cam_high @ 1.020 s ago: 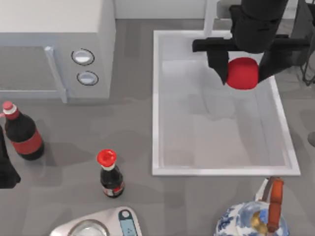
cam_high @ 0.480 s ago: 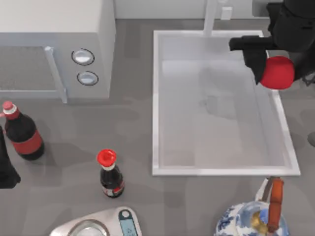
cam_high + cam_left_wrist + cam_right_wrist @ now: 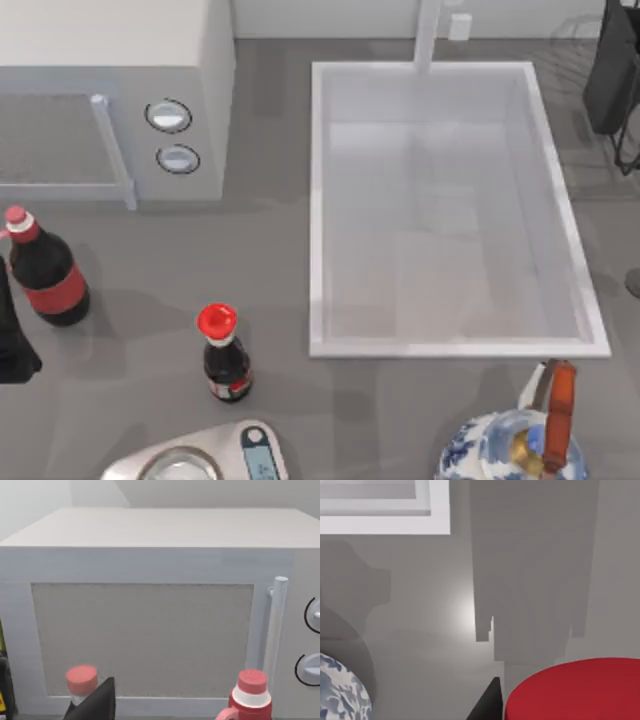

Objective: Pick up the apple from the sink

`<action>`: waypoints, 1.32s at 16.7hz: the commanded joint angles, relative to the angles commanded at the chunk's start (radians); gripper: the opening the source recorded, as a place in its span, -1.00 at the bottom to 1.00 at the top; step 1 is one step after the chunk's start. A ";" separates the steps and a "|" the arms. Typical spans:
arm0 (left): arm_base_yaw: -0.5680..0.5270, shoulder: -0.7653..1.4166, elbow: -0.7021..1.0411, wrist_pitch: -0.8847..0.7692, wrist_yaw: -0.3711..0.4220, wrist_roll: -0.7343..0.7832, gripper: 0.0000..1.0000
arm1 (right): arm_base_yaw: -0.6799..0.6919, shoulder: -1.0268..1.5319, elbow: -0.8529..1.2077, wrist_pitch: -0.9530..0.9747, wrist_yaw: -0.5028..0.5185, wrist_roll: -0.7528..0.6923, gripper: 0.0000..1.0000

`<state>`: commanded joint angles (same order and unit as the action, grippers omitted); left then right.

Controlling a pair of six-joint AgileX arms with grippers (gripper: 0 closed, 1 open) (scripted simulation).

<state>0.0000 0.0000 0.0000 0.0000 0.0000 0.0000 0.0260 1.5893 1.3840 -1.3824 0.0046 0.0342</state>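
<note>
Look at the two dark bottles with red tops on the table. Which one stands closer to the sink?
The small sauce bottle with the bright red cap is closer to the sink. The bigger red-labelled bottle stands out at the table's left edge, below the microwave.

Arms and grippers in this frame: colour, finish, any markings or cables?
Both are plain matte black. The right arm is a blocky dark slab at the top view's right edge. The left arm is a dark angular shape at the left edge. A black pointed gripper finger is unmarked. No cables or labels visible.
</note>
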 joint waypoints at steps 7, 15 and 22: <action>0.000 0.000 0.000 0.000 0.000 0.000 1.00 | -0.097 -0.113 -0.124 0.028 -0.004 -0.097 -1.00; 0.000 0.000 0.000 0.000 0.000 0.000 1.00 | -0.086 -0.086 -0.274 0.177 -0.006 -0.099 -1.00; 0.000 0.000 0.000 0.000 0.000 0.000 1.00 | -0.089 -0.034 -0.474 0.442 -0.006 -0.093 -1.00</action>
<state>0.0000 0.0000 0.0000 0.0000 0.0000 0.0000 -0.0635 1.5556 0.9096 -0.9408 -0.0011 -0.0587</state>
